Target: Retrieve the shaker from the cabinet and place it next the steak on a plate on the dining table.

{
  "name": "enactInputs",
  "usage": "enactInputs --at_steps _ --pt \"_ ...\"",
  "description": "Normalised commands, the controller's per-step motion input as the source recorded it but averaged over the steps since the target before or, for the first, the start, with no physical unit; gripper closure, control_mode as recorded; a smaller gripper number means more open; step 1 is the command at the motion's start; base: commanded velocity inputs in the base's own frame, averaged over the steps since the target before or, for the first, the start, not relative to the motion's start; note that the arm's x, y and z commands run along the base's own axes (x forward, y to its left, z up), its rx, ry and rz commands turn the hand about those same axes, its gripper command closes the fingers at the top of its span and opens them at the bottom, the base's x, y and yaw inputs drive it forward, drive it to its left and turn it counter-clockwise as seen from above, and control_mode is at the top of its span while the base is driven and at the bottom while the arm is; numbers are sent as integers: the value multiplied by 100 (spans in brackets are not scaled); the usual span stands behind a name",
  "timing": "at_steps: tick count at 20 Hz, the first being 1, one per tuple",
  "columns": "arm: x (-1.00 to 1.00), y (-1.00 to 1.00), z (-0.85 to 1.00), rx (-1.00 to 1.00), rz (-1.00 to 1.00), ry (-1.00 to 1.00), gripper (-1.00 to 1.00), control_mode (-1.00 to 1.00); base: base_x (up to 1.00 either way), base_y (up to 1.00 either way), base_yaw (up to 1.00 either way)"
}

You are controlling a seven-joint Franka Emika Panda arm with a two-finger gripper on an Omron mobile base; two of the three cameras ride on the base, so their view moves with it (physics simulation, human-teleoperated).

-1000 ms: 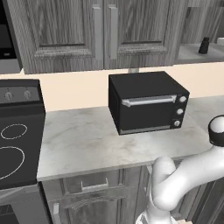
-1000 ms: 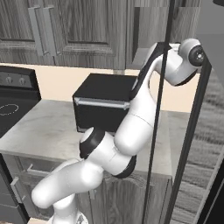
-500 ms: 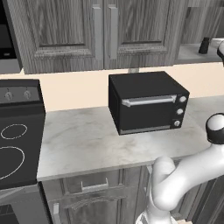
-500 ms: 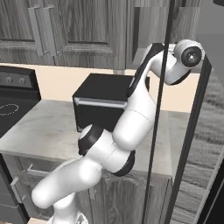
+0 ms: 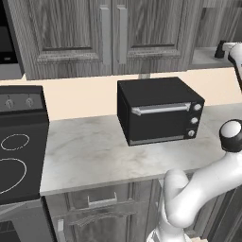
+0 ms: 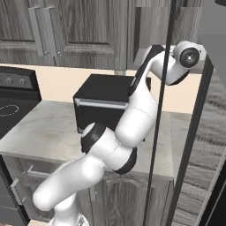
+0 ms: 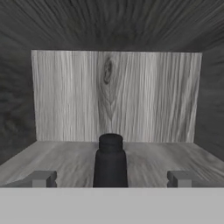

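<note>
The small black shaker (image 7: 110, 162) stands upright on the floor of the grey wood-grain cabinet (image 7: 113, 96), straight ahead in the hand view. My gripper (image 7: 112, 179) is open, with one fingertip (image 7: 43, 178) on each side of the shaker's base and a wide gap to both. From the left base view the shaker (image 5: 220, 48) sits in the open cabinet bay at the upper right, with my hand (image 5: 235, 53) reaching in just beside it. The steak, plate and dining table are out of view.
A black toaster oven (image 5: 160, 111) sits on the marble counter (image 5: 90, 151) below the closed cabinet doors (image 5: 71, 33). The black stove top (image 5: 16, 146) lies at the left. An open cabinet door (image 6: 165, 88) stands edge-on beside my raised arm.
My hand has moved left and pushed further into the open cabinet bay towards the shaker; it now shows at the upper right edge of the left base view.
</note>
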Motion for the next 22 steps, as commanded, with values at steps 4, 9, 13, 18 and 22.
enactInputs --at_steps 4,9,13,18,22 --pt "19 0 0 0 0 0 -100 -100 0 0 0" --pt "18 0 0 0 0 0 -100 -100 0 0 0" --pt "21 -2 -1 0 0 1 -100 -100 0 0 0" --pt "16 0 -5 0 1 1 -100 -100 0 0 0" --pt "16 -1 0 0 1 3 -100 -100 0 0 0"
